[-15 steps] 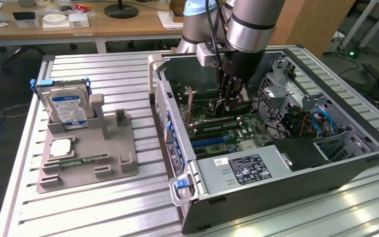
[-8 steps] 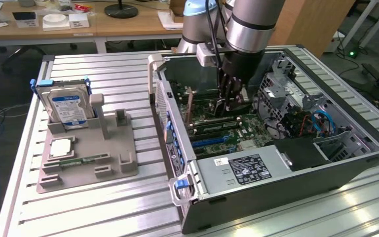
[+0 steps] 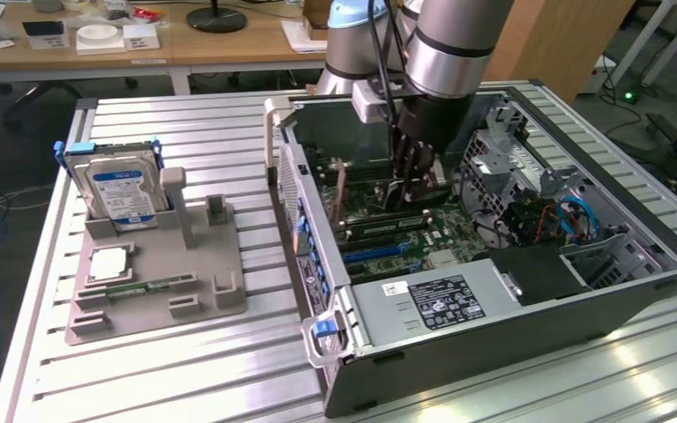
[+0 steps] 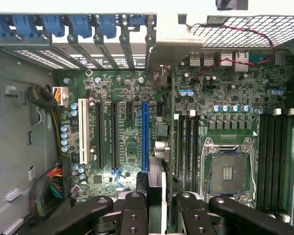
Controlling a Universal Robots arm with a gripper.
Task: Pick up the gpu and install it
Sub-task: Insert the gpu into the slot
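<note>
Ribbed metal table [image 3: 197, 123] carries an open computer case [image 3: 492, 352] in the exterior view, a hard drive [image 3: 121, 194] standing at the exterior view's left; the gripper [image 3: 415, 189] reaches inside the case. From the wrist, its fingers [image 4: 134, 213] clamp the gpu [image 4: 161, 186] edge-on over the motherboard [image 4: 122, 142], between the blue slot [image 4: 145, 132] and memory slots [image 4: 186, 147].

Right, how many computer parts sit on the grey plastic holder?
3: silver blue-labelled hard drive upright at the back; square silver processor chip in front; narrow green memory stick beside that. None seem hidden.
</note>
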